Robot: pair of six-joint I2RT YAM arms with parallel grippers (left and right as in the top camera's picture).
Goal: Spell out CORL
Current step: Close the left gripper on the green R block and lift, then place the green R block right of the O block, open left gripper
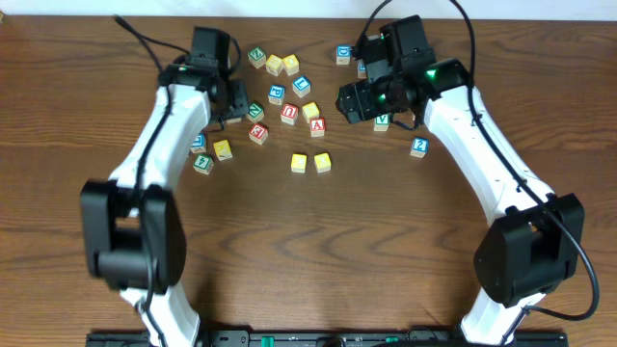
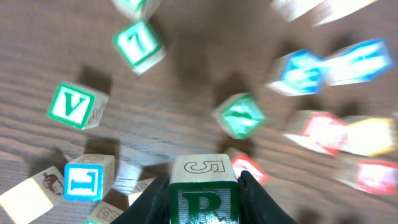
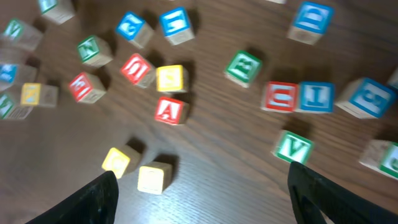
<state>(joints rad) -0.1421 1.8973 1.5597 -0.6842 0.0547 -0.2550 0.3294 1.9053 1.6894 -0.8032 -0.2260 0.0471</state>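
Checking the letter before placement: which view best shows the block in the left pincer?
Left wrist: the P block fills the foreground, clamped in the left pincer, its letter legible. Overhead, the pincer covers it, so nothing can be read. The right wrist view does not show it.

Left arm (image 1: 166, 120) runs up the left side to the far part of the scene, wrist bent in toward the middle. Its gripper (image 2: 203, 182) is clamped tight, both fingers pressed flat against the sides of a block (image 2: 200, 167). On the right, the right arm (image 1: 480, 135) stretches far and inward too, with its gripper (image 3: 202, 174) spread wide and nothing between the fingers.
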